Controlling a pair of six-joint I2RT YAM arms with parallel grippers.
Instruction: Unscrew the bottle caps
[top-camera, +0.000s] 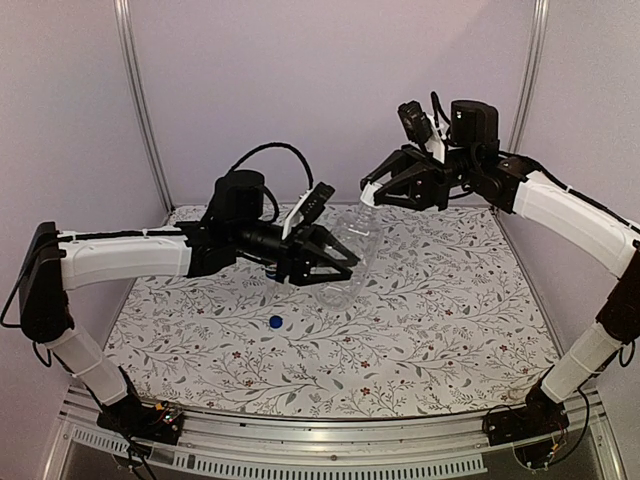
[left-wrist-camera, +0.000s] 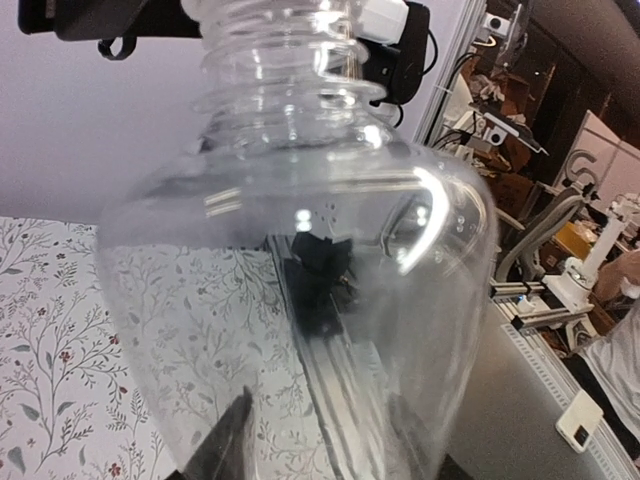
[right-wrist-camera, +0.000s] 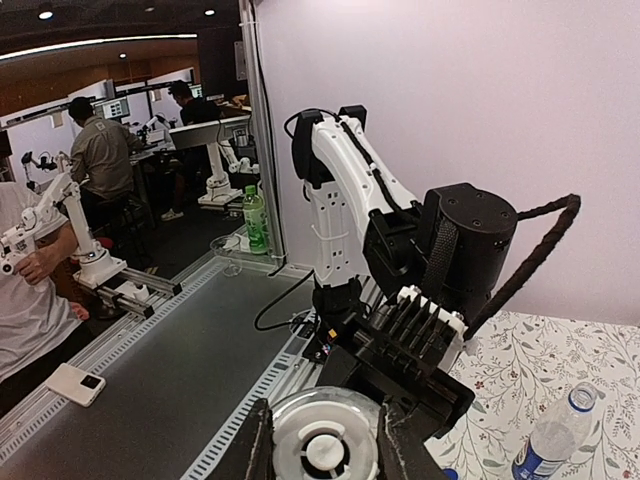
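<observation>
White bottle cap (right-wrist-camera: 325, 448): being pinched high above the table (top-camera: 450, 330) in the right gripper (top-camera: 370, 192), jaws shut tight on it. Clamping the plain bottle (left-wrist-camera: 300, 280) around its body with the left gripper (top-camera: 343, 262), part-closed. Probably unscrewing this second cap, with the blue cap (top-camera: 275, 321) lying loose below. Next needing wrist rotation against a steady bottle.

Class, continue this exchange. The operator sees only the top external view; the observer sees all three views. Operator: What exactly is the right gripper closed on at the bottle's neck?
Observer: The right gripper is shut on the white cap; its wrist view shows the cap end-on.
Operator: Where is the other bottle?
Observer: The Pepsi bottle is on the flowered cloth, low right in the right wrist view.
Operator: Anything inside the held bottle?
Observer: Nothing shows: the cloth is visible through the plain bottle in the left gripper.
</observation>
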